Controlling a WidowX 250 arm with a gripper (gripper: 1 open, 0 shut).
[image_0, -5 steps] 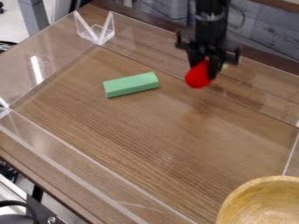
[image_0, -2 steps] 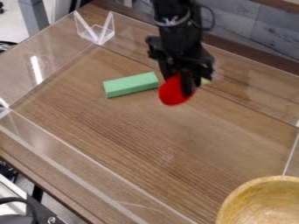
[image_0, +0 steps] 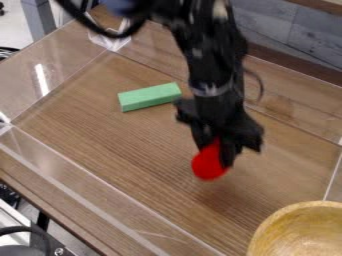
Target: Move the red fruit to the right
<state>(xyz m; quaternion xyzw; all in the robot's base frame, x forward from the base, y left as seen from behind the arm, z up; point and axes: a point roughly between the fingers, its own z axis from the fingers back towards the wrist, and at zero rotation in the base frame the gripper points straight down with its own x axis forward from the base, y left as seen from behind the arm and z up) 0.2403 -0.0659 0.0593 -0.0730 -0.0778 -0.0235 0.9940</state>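
The red fruit [image_0: 210,163] is a small red rounded toy, held low over the wooden table near the front middle. My gripper [image_0: 214,150] points down and is shut on the red fruit, its dark fingers clamping the fruit's top. The fruit's leafy top is hidden by the fingers. Whether the fruit touches the wood I cannot tell.
A flat green block [image_0: 150,96] lies on the table to the back left of the gripper. Clear acrylic walls [image_0: 40,80] ring the table. A wooden bowl [image_0: 307,232] sits at the front right corner.
The gripper carried the red fruit from the back of the table toward the front and lower, past the green block. It stayed shut on the fruit throughout.
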